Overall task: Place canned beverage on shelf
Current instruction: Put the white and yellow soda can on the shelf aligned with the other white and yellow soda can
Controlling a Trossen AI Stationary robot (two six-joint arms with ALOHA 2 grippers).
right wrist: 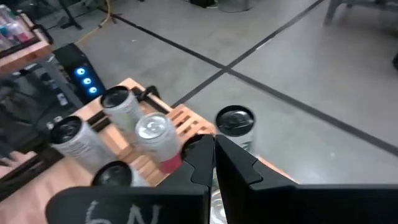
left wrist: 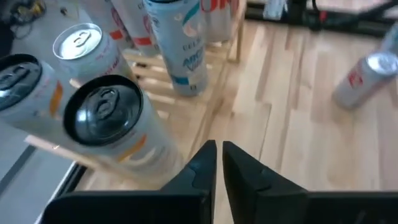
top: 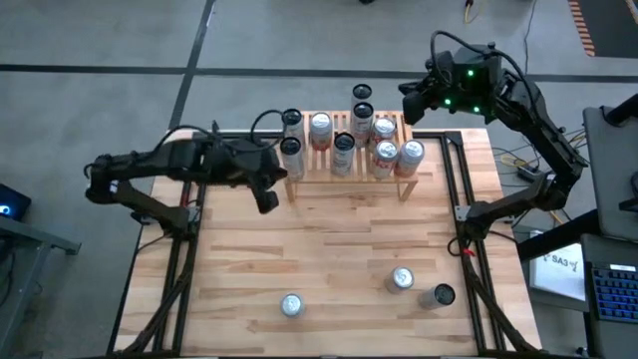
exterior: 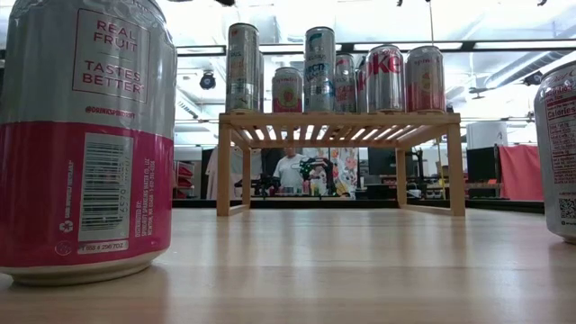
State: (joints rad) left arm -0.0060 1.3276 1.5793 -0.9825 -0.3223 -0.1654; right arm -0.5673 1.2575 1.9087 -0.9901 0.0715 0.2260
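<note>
Grey floor surrounds the wooden table (top: 329,249); nine cans crowd the shelf (top: 349,175), three stand loose; both grippers pressed together, empty

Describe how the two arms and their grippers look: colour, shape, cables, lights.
Both arms are matte black, jointed. The left gripper has two tapering, wedge-shaped black fingers; a black cable loops above its wrist. The right gripper has matching fingers; green lights glow on its wrist housing, with black cables alongside.
</note>
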